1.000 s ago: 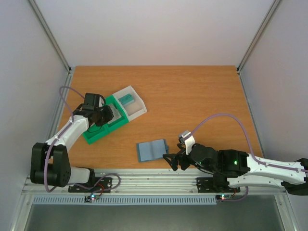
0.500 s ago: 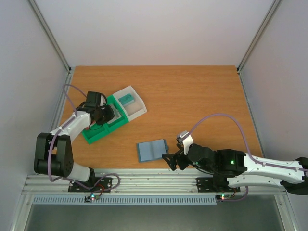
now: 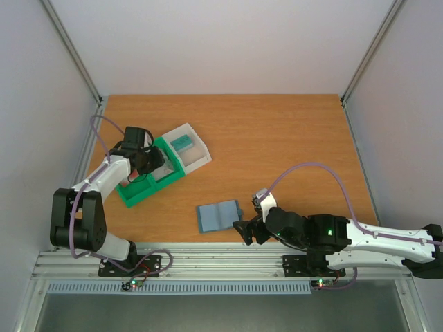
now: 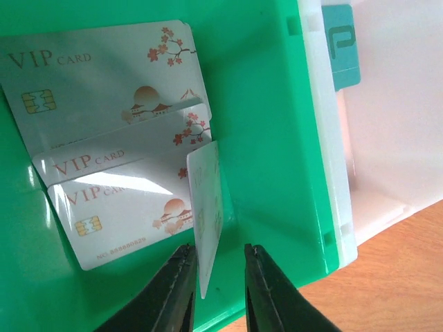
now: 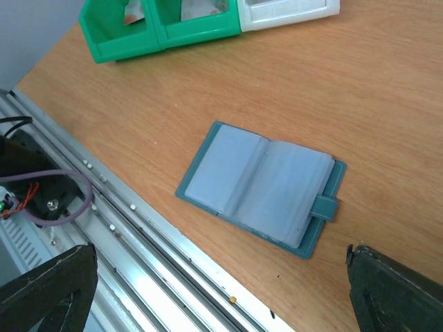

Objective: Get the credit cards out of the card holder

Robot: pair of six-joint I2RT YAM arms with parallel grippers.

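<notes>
The slate-blue card holder [image 3: 218,216] lies open and flat near the table's front edge, its tab to the right [image 5: 259,181]. My right gripper [image 5: 218,277] hovers wide open just to the right of it, holding nothing [image 3: 246,232]. My left gripper [image 3: 142,168] is over the green tray [image 4: 270,138]. Its jaws stand slightly apart [image 4: 218,252] around a whitish credit card [image 4: 208,214] that stands on edge against the left finger, with a gap to the right finger. Three more credit cards [image 4: 97,76] [image 4: 118,221] lie flat in the tray.
The tray's clear compartment [image 4: 394,138] adjoins the green part and holds a teal card [image 4: 341,45]. The tray [image 3: 138,194] sits at the table's left. The metal rail [image 5: 138,228] runs along the near edge by the card holder.
The left gripper's jaws have parted from the card it was pinching over the green tray. The left arm drew in slightly; the right arm edged a little left.
</notes>
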